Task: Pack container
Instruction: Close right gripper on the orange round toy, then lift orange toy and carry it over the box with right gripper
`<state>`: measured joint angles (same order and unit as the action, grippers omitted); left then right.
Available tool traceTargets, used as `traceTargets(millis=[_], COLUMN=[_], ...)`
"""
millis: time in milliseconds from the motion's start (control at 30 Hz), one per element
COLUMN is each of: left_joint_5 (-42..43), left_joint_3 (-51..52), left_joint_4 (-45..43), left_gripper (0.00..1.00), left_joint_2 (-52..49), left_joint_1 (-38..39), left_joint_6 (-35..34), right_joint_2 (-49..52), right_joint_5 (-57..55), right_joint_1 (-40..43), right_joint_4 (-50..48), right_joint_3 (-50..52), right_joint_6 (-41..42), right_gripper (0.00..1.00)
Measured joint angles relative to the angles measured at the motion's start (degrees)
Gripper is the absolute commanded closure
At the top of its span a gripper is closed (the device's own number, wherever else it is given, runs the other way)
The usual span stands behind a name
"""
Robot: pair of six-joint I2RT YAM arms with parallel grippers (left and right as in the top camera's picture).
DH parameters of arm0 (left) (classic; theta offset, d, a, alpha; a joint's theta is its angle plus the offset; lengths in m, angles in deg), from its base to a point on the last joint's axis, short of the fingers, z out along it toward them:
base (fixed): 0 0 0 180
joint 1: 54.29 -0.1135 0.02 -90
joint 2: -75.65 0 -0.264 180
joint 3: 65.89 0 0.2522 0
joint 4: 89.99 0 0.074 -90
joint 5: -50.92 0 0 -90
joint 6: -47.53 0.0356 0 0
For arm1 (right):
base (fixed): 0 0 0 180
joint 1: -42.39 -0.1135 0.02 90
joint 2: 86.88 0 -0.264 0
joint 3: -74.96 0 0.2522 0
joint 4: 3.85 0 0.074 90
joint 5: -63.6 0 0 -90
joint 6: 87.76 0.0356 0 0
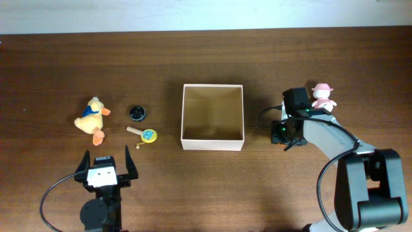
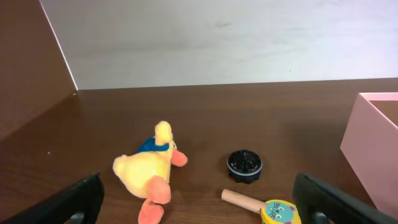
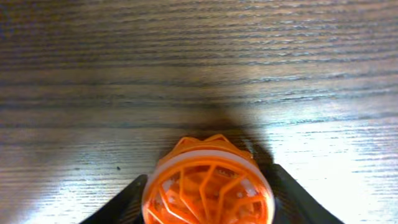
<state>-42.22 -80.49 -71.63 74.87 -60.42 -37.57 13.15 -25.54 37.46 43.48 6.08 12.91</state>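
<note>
The container [image 1: 212,144] is a square shallow box with white walls and a tan inside, standing open and empty at the table's middle; its wall also shows at the right edge of the left wrist view [image 2: 372,142]. My right gripper [image 1: 285,133] is just right of the container, low over the table, shut on a round orange lattice toy [image 3: 208,186] that fills the space between its fingers [image 3: 208,202]. The toy is hidden under the gripper in the overhead view. My left gripper [image 1: 106,166] is open and empty near the front edge [image 2: 199,208].
Left of the container lie a yellow plush duck [image 1: 92,118] [image 2: 149,174], a black round disc [image 1: 136,113] [image 2: 244,165] and a yellow cat-face rattle with a wooden handle [image 1: 145,134] [image 2: 267,207]. A small pink and white figure [image 1: 322,96] stands behind my right arm.
</note>
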Motion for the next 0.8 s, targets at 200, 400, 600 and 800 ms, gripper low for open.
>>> traceTargets(millis=[200, 400, 600, 800], left_joint_5=[0.0, 0.0, 0.0, 0.0], left_joint_3=[0.0, 0.0, 0.0, 0.0], left_joint_4=[0.0, 0.0, 0.0, 0.0], left_gripper=[0.01, 0.01, 0.01, 0.01], left_joint_2=[0.0, 0.0, 0.0, 0.0], left_joint_1=[0.0, 0.0, 0.0, 0.0], left_joint_6=[0.0, 0.0, 0.0, 0.0], right_joint_2=[0.0, 0.15, 1.05, 1.09], right_joint_5=[0.02, 0.02, 0.02, 0.02], right_joint_1=[-0.02, -0.02, -0.02, -0.07], right_joint_4=[-0.04, 2.43, 10.64, 19.67], right_joint_3=[0.0, -1.07, -10.25, -25.31], right_joint_6=[0.11, 0.13, 0.11, -0.07], right_gripper=[0.62, 0.63, 0.64, 0.68])
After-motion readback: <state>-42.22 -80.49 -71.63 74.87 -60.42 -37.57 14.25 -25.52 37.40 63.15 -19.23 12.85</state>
